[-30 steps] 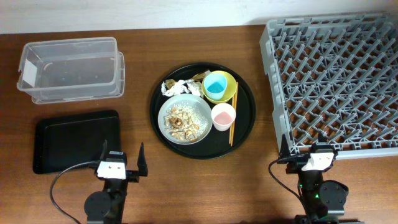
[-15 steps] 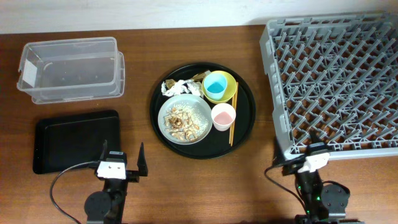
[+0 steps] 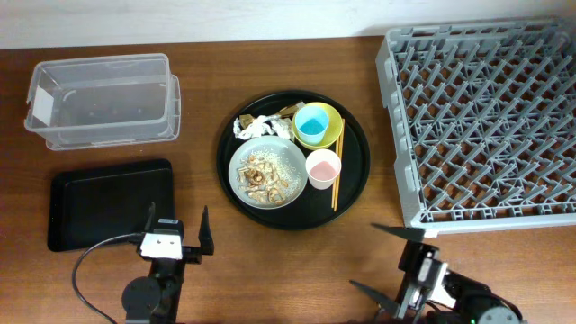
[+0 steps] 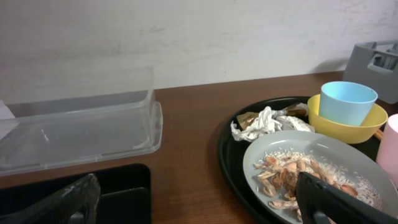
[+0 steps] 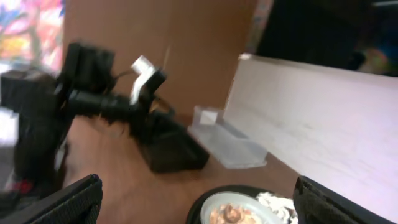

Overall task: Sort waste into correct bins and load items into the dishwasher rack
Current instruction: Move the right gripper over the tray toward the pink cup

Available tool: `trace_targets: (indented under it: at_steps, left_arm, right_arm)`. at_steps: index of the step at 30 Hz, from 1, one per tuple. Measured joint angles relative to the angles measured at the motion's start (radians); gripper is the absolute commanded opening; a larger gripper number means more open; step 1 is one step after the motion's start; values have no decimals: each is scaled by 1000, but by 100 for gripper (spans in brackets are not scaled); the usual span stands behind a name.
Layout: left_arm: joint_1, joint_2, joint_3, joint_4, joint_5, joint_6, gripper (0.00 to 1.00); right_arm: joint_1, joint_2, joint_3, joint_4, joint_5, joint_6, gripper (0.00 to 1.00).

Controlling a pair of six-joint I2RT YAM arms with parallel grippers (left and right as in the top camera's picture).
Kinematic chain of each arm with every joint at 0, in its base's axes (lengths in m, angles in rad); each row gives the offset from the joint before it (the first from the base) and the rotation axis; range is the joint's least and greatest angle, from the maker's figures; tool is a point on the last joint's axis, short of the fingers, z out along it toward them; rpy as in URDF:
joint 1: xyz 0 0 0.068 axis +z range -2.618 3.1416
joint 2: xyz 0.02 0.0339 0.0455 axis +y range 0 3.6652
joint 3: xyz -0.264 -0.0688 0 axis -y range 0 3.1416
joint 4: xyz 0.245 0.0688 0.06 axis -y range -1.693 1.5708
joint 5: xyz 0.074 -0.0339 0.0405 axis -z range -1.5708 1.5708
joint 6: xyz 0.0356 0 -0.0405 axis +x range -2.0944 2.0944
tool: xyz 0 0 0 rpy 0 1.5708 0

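The pale plate [image 3: 290,157] holds food scraps [image 3: 264,177] on a round black tray [image 3: 358,171]. Beside it are white tissue [image 3: 259,126], a gold wrapper [image 3: 289,111], a blue cup [image 3: 313,125] inside the yellow-green bowl [image 3: 335,119], a pink cup [image 3: 323,167] and chopsticks [image 3: 337,186]. The clear box [image 3: 101,99] and flat black tray [image 3: 110,202] lie left, and the grey rack [image 3: 486,117] lies right. My left gripper [image 3: 178,236] is open and empty by the flat tray, facing the back wall. My right gripper [image 3: 382,263] is open and empty, below the rack's corner, turned left toward the plate [image 5: 239,208].
The left wrist view shows the clear box [image 4: 81,130], the flat black tray [image 4: 118,193], the tissue [image 4: 264,121] and the blue cup [image 4: 347,102]. The right wrist view is blurred and shows the left arm [image 5: 106,99], the flat tray [image 5: 171,149] and the clear box [image 5: 227,140].
My right arm has pulled back from the rack's front corner toward the table's front edge and swung its gripper to face left. The left arm has not moved.
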Motion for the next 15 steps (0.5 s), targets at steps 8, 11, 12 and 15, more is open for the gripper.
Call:
trace_targets:
  at_steps: [8,11,12,15]
  left_arm:
    - [0,0,0,0,0,0,99]
    - [0,0,0,0,0,0,99]
    - [0,0,0,0,0,0,99]
    - [0,0,0,0,0,0,99]
  right_arm:
    - [0,20,92,-9,317,121,98]
    - [0,89,220,-66,386,96,98]
    - [0,122,269,-95,398,80,98]
    - [0,264,450,-220,420,3,98]
